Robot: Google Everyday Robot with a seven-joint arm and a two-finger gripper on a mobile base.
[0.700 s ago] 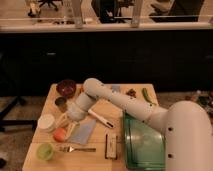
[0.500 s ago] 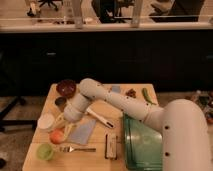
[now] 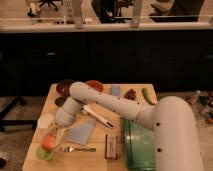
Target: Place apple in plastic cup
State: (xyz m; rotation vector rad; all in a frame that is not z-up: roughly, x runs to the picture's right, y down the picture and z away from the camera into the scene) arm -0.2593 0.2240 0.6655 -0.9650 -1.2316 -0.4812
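Moving since the earlier frames: apple point(image 3: 48, 142) and gripper point(image 3: 53, 138) together, sliding from beside the white round container point(image 3: 45, 120) down toward the near-left corner of the tabletop point(image 3: 86, 161). The jaws are clamping on the apple, pale fingers showing on either side of it, and the fruit is riding between them.

The apple is now hanging just above and slightly behind the plastic cup point(image 3: 44, 155), overlapping its far rim; whether it is touching the rim I cannot tell. The cup is standing upright right at the near-left corner, mouth up. So the drop line is running almost straight down, with a small shift toward the near edge wanted — a judgement, not a thing seen.

Shapes and materials: the apple is round, smooth and orange-red, looking about as wide as the cup's mouth, so the fit is looking snug. The cup is short, translucent light green, thin plastic — probably tipping easily if nudged off-centre. A fork point(image 3: 75, 149) is lying flat just beside the cup, along the near edge. The wooden top is looking matte.
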